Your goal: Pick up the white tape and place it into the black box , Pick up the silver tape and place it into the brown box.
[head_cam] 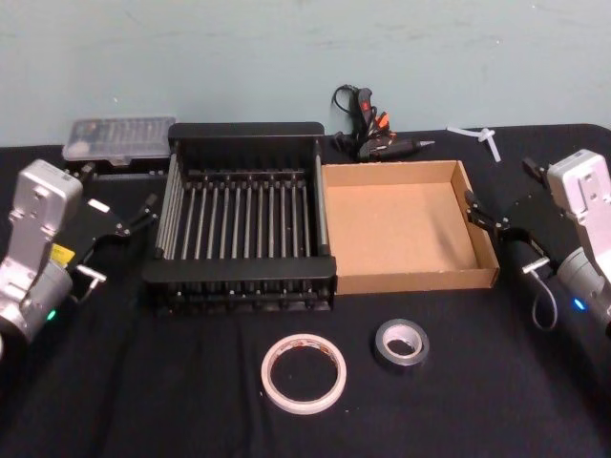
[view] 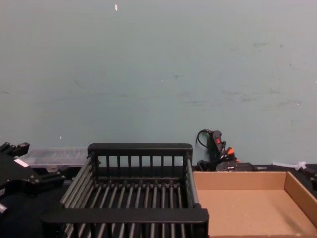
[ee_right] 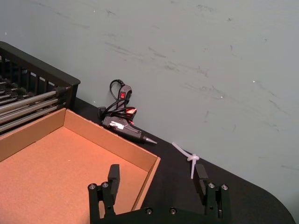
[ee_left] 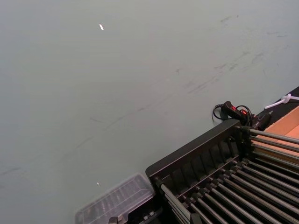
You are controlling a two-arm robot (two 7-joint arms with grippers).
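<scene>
Black cloth: covers the whole table (head_cam: pixel 191 401), everything sits on it.
White tape: the white tape (head_cam: pixel 304 372) lies flat on the near side, just in front of the black box's near right corner, nothing touching it.
Silver tape: the silver tape (head_cam: pixel 401 344) lies flat just right of the white one, a bit farther back, in front of the brown box's near wall. The two rolls are close but apart.
Black box: the black box (head_cam: pixel 239 282) sits mid-table, left of centre, only its bars showing inside.
Brown box: the brown box (head_cam: pixel 412 279) is pushed right up against the black box's right side, bare cardboard floor inside.
Left gripper: the left gripper (head_cam: pixel 143 210) hangs at the left of the black box, near its left wall, fingers spread wide and holding nothing.
Right gripper: the right gripper (head_cam: pixel 482 218) sits just off the brown box's right wall, well away from both tapes. In the right wrist view its fingers (ee_right: pixel 113 173) are wide apart, one over the box's corner and one over the cloth, nothing between them.
Far stuff: a glue gun (head_cam: pixel 374 134) lies behind the boxes, a clear case (head_cam: pixel 119 140) at the far left, a white zip tie (head_cam: pixel 485 135) at the far right.
</scene>
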